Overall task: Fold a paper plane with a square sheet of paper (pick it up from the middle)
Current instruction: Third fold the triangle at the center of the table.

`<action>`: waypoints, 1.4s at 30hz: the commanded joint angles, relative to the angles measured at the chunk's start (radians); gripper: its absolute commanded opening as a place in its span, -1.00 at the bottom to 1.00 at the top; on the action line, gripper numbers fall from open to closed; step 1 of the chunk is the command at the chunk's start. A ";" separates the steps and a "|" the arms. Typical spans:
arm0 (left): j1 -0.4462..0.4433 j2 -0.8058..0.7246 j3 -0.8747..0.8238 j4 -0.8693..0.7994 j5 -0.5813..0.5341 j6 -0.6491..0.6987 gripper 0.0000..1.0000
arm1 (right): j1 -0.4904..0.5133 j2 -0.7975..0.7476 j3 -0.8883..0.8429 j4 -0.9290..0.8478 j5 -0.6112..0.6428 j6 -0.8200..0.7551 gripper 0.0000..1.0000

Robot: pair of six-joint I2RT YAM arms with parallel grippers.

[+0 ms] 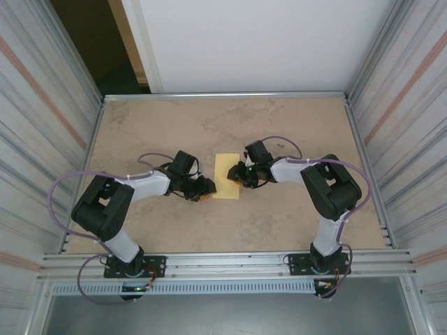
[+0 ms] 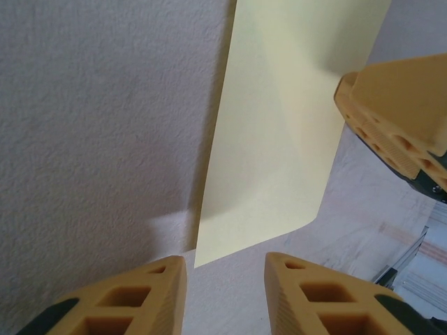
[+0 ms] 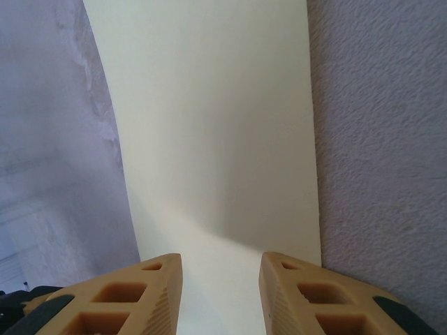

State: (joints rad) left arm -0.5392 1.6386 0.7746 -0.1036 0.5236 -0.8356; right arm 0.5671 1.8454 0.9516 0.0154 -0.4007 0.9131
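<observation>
Now | left hand (image 2: 225,271) half-open at sheet (image 2: 279,125) corner | right hand (image 3: 221,266) half-open over sheet

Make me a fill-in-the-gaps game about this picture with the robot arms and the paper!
1. The paper is pale ____.
2. It rests on the tan ____.
3. The left pincer and the right pincer together make ____ pincers beside it.
Missing words: yellow; table; two.
</observation>
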 commanded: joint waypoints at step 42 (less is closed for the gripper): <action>0.051 0.135 0.123 0.102 0.075 -0.017 -0.48 | -0.029 0.054 -0.072 -0.020 0.005 0.026 -0.27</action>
State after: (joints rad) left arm -0.5030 1.7569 0.8646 -0.0017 0.5835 -0.8688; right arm 0.5472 1.8511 0.9241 0.0792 -0.4496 0.9348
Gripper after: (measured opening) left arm 0.264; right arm 0.363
